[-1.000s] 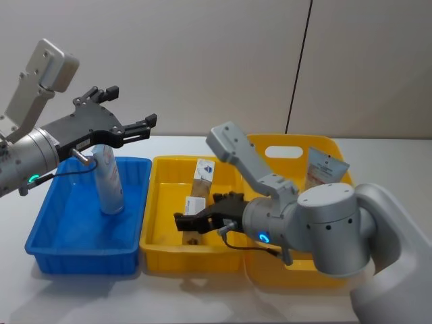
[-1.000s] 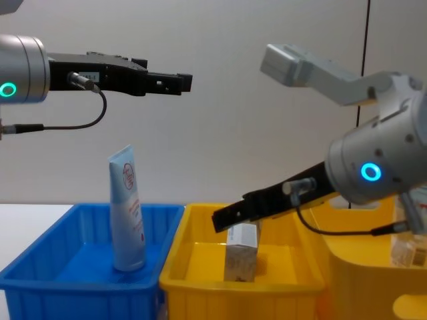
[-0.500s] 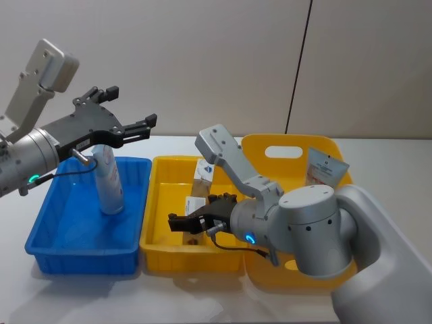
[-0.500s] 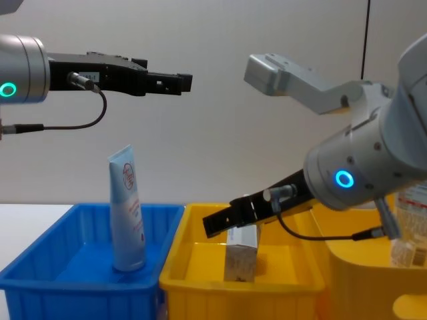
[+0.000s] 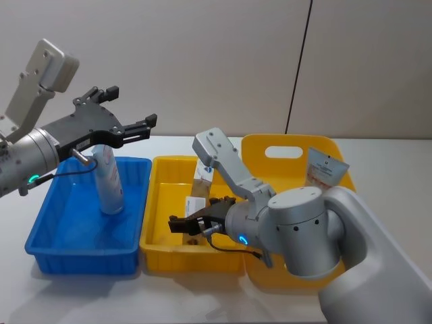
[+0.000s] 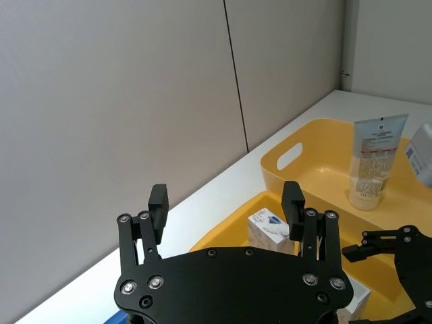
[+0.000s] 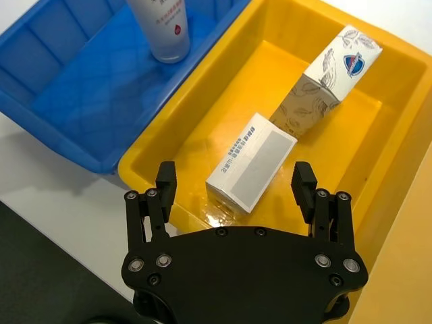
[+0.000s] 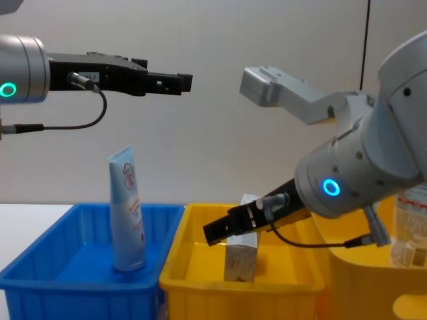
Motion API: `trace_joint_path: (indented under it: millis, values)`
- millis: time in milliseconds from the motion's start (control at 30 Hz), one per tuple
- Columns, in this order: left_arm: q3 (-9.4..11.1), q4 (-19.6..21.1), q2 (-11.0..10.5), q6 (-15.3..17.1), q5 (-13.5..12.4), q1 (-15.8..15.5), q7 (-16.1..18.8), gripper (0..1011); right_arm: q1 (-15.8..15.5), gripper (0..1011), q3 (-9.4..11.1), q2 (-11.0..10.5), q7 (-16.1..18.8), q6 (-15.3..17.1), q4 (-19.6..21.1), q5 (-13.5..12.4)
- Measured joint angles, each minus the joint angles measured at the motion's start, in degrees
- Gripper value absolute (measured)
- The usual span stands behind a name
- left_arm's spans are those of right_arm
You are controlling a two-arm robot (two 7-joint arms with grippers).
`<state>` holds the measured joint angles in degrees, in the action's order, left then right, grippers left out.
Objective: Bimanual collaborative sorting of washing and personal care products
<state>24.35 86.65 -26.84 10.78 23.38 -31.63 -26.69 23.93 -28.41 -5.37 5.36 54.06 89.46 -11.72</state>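
Note:
A pale squeeze tube (image 5: 108, 179) (image 8: 127, 210) stands upright in the blue bin (image 5: 40, 236). My left gripper (image 5: 131, 106) (image 8: 180, 81) (image 6: 225, 196) hovers open well above it, holding nothing. In the yellow bin (image 5: 152, 223) one beige carton (image 5: 202, 174) (image 7: 327, 81) stands at the back. Another carton (image 5: 196, 202) (image 7: 251, 162) lies flat nearer the front. My right gripper (image 5: 177, 224) (image 7: 235, 174) (image 8: 210, 233) is open just above the flat carton, one finger to each side of it. A second tube (image 5: 326, 170) (image 6: 374, 162) stands in the yellow basket (image 5: 283, 152).
The three containers sit side by side on a white table (image 5: 88, 297): blue bin on the left, yellow bin in the middle, handled yellow basket on the right. A plain wall rises behind them. The right arm's elbow link (image 5: 223, 158) arches over the yellow bin.
My right arm has swung left and lower inside the yellow bin, bringing its open gripper closer over the flat carton. The left arm and the tube have not moved.

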Motion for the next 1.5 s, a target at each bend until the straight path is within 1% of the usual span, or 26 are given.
trace_joint_path:
  millis: [833,1200,1500]
  values:
    - [0.0,0.0,0.0,0.0,0.0,0.0,0.0,1001,0.8,1000,1.5,3.5,-1.7,1.2,-5.3,1.1]
    - [0.0,0.0,0.0,0.0,0.0,0.0,0.0,1001,1.1,1000,1.9,4.4,-1.7,1.7,-6.8,1.3]
    - [0.0,0.0,0.0,0.0,0.0,0.0,0.0,1001,1.2,1000,2.0,5.0,-1.8,1.3,-7.5,1.9]
